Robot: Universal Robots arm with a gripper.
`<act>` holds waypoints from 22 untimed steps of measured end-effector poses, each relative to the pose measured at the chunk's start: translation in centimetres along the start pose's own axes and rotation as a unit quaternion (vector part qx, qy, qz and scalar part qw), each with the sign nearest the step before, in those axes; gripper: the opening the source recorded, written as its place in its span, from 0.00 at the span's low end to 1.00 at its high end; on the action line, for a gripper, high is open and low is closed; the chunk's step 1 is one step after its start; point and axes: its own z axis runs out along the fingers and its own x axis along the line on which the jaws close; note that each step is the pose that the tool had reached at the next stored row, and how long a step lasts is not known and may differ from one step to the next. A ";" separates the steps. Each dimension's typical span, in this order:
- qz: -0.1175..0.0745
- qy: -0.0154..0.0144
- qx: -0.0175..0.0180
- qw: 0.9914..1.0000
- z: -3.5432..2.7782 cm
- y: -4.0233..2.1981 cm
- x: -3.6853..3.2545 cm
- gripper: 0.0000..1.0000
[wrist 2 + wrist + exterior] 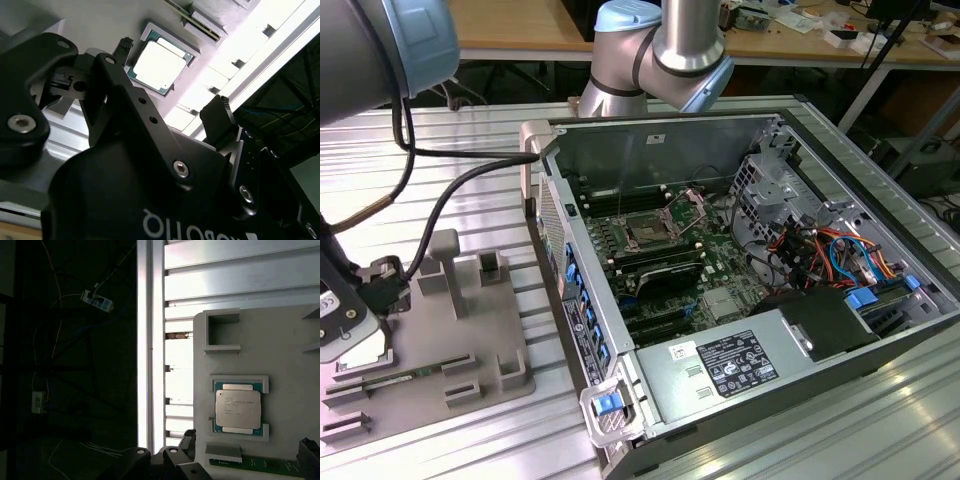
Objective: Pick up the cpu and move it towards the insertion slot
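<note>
The cpu (238, 409) is a small square chip with a pale metal top, lying flat in a raised pocket of the grey tray (470, 330); it also shows in the second wrist view (160, 62). My gripper (368, 300) hangs over that end of the tray, at the exterior view's left. In both wrist views its black fingers (218, 107) stand apart on either side of the chip, above it and not touching, so the gripper (172, 75) is open and holds nothing. The insertion slot (648, 230) sits in the green board inside the open computer case.
Upright grey blocks (445, 262) rise from the tray close to the gripper. A green memory strip (250, 462) lies in the tray beside the chip. The case wall (560, 250) stands between tray and board. The ribbed metal table's edge (150, 340) runs near the tray.
</note>
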 end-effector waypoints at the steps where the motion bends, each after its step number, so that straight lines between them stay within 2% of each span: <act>1: 0.003 0.000 0.000 1.000 0.28 -0.01 0.00 0.83; 4: 0.007 0.000 0.000 1.000 0.83 -0.02 -0.01 0.83; 9: 0.011 0.002 0.000 1.000 1.75 0.19 -0.02 0.83; 15: 0.018 0.003 0.000 1.000 2.94 0.96 -0.02 0.83; 22: 0.018 0.003 0.001 1.000 3.04 0.96 -0.03 0.83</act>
